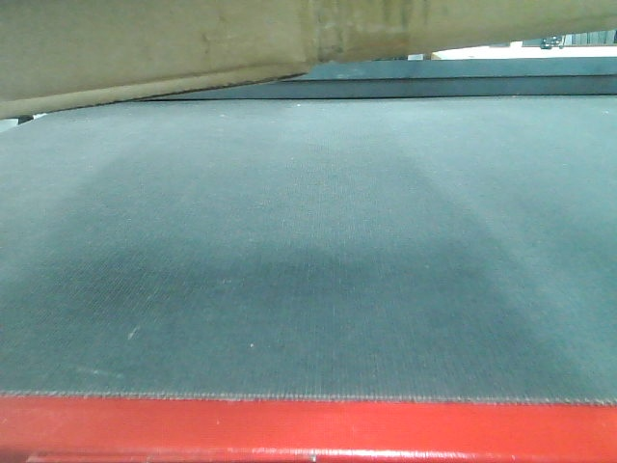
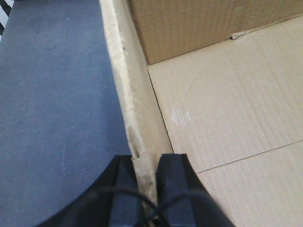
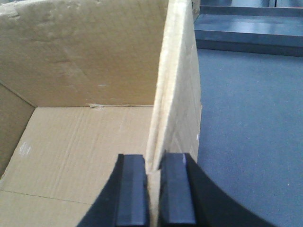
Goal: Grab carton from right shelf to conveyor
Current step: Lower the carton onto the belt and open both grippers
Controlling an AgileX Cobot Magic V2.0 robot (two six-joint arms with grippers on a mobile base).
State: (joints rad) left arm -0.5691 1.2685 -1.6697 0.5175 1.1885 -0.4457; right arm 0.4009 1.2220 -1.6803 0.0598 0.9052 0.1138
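The carton, a plain brown cardboard box with an open top, hangs tilted above the conveyor, a dark grey textured belt with a red front edge. In the left wrist view my left gripper is shut on the carton's left wall, one finger outside and one inside. My right gripper is shut on the carton's right wall in the same way. The carton's bare floor shows inside. The shelf is out of view.
The conveyor belt lies below the carton on both sides. A dark raised ledge runs along the far end of the belt.
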